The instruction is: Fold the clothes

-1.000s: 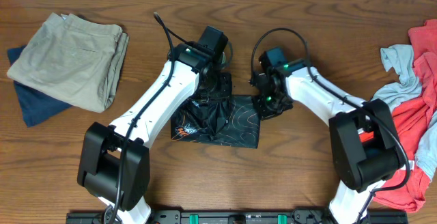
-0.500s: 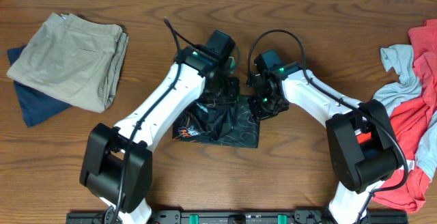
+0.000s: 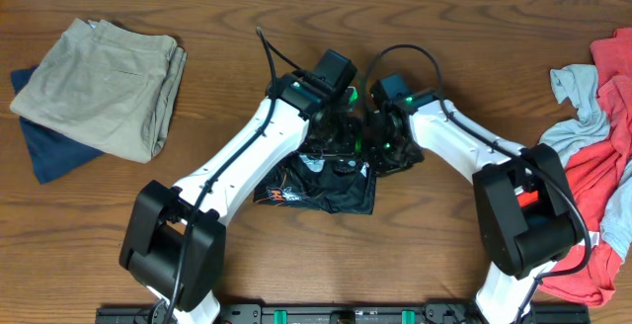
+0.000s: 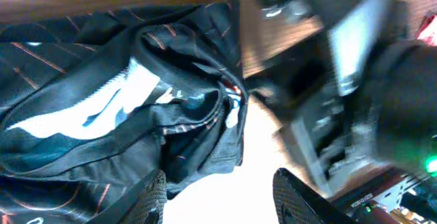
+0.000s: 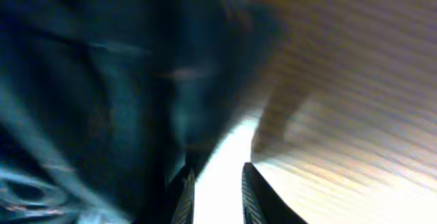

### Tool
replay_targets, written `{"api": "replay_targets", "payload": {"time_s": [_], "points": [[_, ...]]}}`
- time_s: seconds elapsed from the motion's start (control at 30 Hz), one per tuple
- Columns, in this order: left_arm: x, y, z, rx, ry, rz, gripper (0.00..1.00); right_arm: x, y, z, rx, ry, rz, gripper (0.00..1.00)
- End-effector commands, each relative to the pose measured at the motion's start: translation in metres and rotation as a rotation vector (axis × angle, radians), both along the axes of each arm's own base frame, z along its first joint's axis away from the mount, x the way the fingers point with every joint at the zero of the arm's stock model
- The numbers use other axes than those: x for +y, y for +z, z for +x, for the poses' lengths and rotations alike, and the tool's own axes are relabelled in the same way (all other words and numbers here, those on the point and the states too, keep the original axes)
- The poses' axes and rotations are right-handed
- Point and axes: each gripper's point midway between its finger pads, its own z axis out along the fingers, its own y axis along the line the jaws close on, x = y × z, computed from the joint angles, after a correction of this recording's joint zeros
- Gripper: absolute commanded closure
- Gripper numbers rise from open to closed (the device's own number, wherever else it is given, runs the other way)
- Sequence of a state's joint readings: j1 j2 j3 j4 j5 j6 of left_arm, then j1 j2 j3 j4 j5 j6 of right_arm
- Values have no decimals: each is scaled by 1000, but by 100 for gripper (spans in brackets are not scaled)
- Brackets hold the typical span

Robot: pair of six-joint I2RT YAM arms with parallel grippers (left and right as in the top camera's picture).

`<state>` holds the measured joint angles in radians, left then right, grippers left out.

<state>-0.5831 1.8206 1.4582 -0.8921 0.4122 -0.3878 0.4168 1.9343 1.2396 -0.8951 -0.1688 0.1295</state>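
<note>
The black T-shirt (image 3: 326,191) with thin orange lines and white print lies bunched and partly folded at the table's middle. Both grippers hover close together over its far right edge. My left gripper (image 3: 343,142) stands open in the left wrist view (image 4: 218,190), nothing between its fingers, with the T-shirt (image 4: 102,115) crumpled just beyond them. My right gripper (image 3: 382,151) shows a narrow bright gap in the right wrist view (image 5: 215,183), and the dark T-shirt (image 5: 89,101) lies blurred to its left. Nothing is held. More clothes, a coral-red shirt (image 3: 592,191) and a grey-blue shirt (image 3: 578,87), are heaped at the right edge.
Folded khaki trousers (image 3: 99,72) lie on a navy garment (image 3: 49,151) at the far left. The two white arms cross toward the centre, their wrists almost touching. Bare wooden table (image 3: 444,245) surrounds the T-shirt.
My left gripper swung right over the T-shirt, carrying cloth with it, then both grippers opened and let go. The T-shirt now lies more compact, its far part dropped onto the rest.
</note>
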Motion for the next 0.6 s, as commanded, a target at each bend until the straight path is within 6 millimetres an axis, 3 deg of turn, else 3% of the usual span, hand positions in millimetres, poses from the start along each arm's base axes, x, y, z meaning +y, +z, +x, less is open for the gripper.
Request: {"api": "replay_targets", "payload": {"time_s": [0.0,0.1,0.17,0.33,0.57], "points": [[19,0,12,-30,9,49,48,-43,26,37,-113,-132,-126,78],[48,-5,20,-24,67,127,48,-59,48,55,-152,-191,-114,77],[68,-7,28,-25,113,170,48,-55,66,65,-176,-182,-43,77],[111,-9,48,-25,228,213,48,-3,105,69,-207,8,281,78],[161,-12,65,6,403,214,47,50,108,43,-202,218,348,77]]}}
